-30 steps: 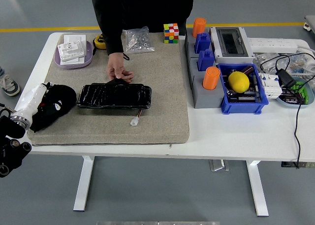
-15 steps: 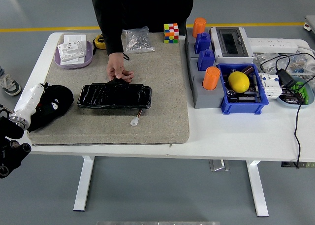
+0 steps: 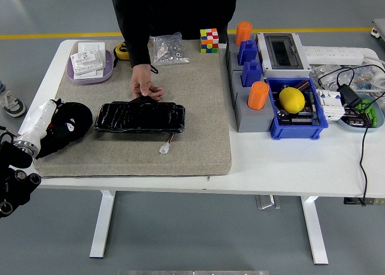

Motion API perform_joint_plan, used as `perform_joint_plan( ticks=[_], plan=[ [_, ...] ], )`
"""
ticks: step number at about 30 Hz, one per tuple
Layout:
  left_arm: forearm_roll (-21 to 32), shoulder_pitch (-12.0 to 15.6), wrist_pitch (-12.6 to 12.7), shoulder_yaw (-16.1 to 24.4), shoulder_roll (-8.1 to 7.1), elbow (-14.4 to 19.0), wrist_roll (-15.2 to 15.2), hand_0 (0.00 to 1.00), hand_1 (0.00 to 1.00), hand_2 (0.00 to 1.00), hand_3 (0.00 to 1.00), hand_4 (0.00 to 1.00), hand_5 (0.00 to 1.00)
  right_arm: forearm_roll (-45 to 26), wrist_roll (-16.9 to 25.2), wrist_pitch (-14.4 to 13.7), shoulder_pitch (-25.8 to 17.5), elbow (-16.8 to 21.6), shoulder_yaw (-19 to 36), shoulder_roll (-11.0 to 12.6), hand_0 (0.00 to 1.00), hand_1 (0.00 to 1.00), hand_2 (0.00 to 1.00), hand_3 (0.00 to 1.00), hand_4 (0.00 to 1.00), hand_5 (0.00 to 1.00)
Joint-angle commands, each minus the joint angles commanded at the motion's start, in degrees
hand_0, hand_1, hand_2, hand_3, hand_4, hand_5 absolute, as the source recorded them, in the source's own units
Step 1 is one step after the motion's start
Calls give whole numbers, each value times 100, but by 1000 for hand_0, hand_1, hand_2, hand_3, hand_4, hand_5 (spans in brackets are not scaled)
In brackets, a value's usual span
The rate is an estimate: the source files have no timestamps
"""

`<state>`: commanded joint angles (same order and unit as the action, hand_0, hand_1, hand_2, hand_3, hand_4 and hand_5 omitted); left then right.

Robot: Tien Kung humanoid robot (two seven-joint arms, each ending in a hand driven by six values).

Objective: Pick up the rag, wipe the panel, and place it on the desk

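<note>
Left hand (image 3: 67, 126), fingers' state unclear under the dark rag (image 3: 57, 139), should sweep right across the panel (image 3: 139, 117), clear of the person's steadying hand (image 3: 145, 85).

White table (image 3: 283, 166) in view, and a big grey felt mat (image 3: 198, 124) covers its left half, reaching the near edge. To the right, straight on the tabletop: a grey block (image 3: 245, 109) of holders, a blue bin (image 3: 298, 127) touching it, a white power strip (image 3: 334, 53) at the back, black cable (image 3: 363, 148) trailing forward.
</note>
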<state>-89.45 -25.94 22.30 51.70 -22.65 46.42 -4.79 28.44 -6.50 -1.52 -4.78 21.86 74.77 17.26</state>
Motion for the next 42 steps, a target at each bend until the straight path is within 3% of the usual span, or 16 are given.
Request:
perform_joint_plan(
  ticks=[11, 26, 42],
  plan=[
    [-302, -168, 95, 193, -5, 559, 382, 304, 181, 495, 362, 2, 2, -15, 9, 7, 20, -12, -34, 7, 715, 562, 677, 638, 998, 655],
    [-392, -306, 121, 3, 343, 423, 459, 299, 171, 496, 366, 2, 2, -19, 16, 42, 39, -49, -11, 16, 714, 561, 677, 638, 998, 659],
    [-593, -410, 109, -380, 515, 625, 535, 297, 167, 500, 369, 2, 2, -49, 41, 77, 44, -93, -32, 23, 714, 558, 677, 637, 998, 661]
  ],
)
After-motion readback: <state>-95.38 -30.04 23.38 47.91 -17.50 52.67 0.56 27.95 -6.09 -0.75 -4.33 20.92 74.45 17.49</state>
